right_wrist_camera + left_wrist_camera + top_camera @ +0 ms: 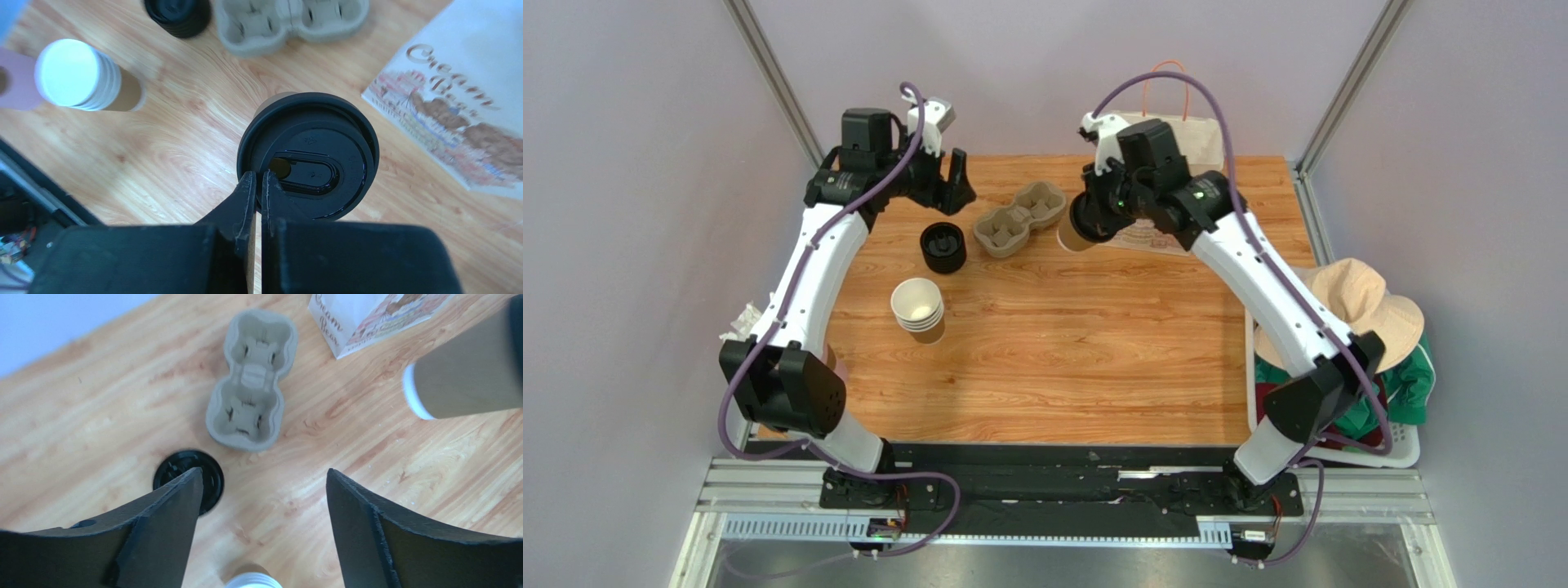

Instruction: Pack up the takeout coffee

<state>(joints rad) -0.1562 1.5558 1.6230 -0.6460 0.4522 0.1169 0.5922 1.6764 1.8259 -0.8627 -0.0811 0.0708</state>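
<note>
Overhead, with the arm bases at six o'clock, the right gripper (258, 179) sits near twelve. Its fingers are pressed almost together, pinching the rim of the black lid (310, 153) on the coffee cup (466, 373). The cup is raised off the table (1075, 355) and tilted, its white-edged base pointing toward nine o'clock. The left gripper (264, 473) hangs at about eleven with its fingers spread wide and nothing between them.

The cup has a smooth brown paper wall. Its glossy round lid has an oval recess and a small sip hole. At nine o'clock from the cup lies a cup carrier (251, 380) of rough grey moulded pulp with two wells. A ribbed stack of lids (944, 248) follows at nine, then a stack of cups (918, 306) with white insides at eight. A printed paper bag (466, 116) stands upright at one o'clock, its near corner close to the cup.

Bare wood grain runs from three round to seven o'clock, up to the near edge.
</note>
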